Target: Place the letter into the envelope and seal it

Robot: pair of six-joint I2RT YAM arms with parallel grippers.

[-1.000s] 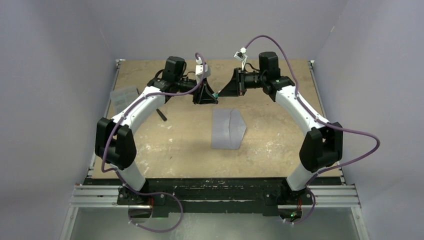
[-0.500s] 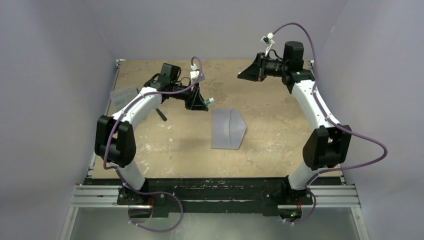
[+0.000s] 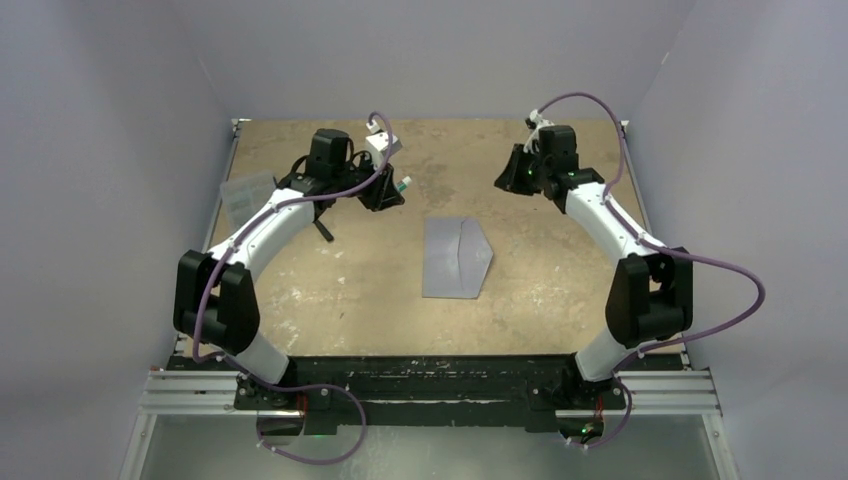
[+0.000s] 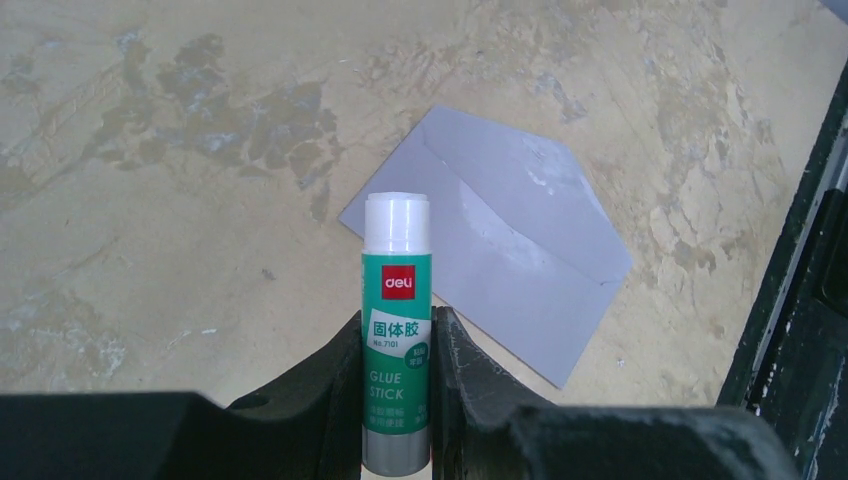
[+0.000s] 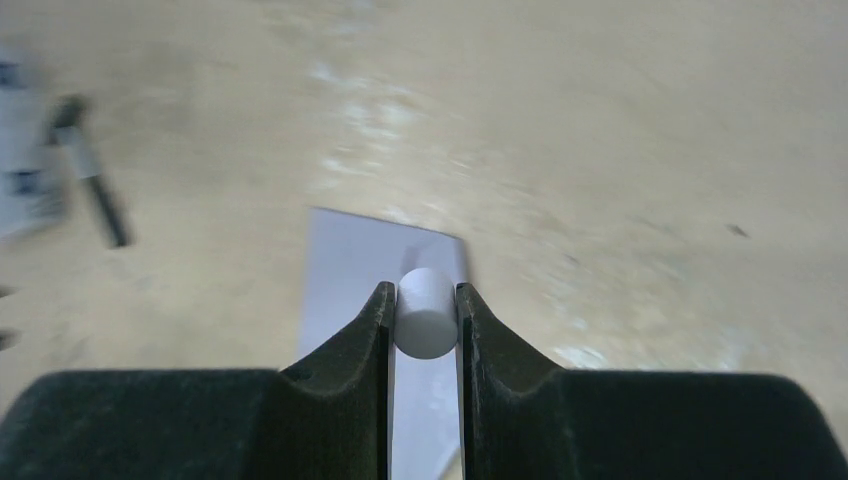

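Observation:
The grey-blue envelope (image 3: 455,258) lies flat mid-table, its pointed flap open toward the right; it also shows as the envelope (image 4: 500,240) in the left wrist view and the envelope (image 5: 360,260) under the right jaws. The letter is hidden. My left gripper (image 3: 392,190) (image 4: 397,325), up and left of the envelope, is shut on a green glue stick (image 4: 397,300) whose white tip is bare. My right gripper (image 3: 503,180) (image 5: 425,295), raised at the envelope's upper right, is shut on a small white cap (image 5: 426,315).
A clear ribbed plastic box (image 3: 247,192) sits at the table's left edge, with a black-handled hammer (image 3: 323,230) (image 5: 95,195) near it. The black frame rail (image 4: 790,300) runs along the near edge. Grey walls close in both sides.
The two grippers, tip to tip a second ago, have pulled apart: the right swung right and lower with the white cap, the left drew back left with the glue stick.

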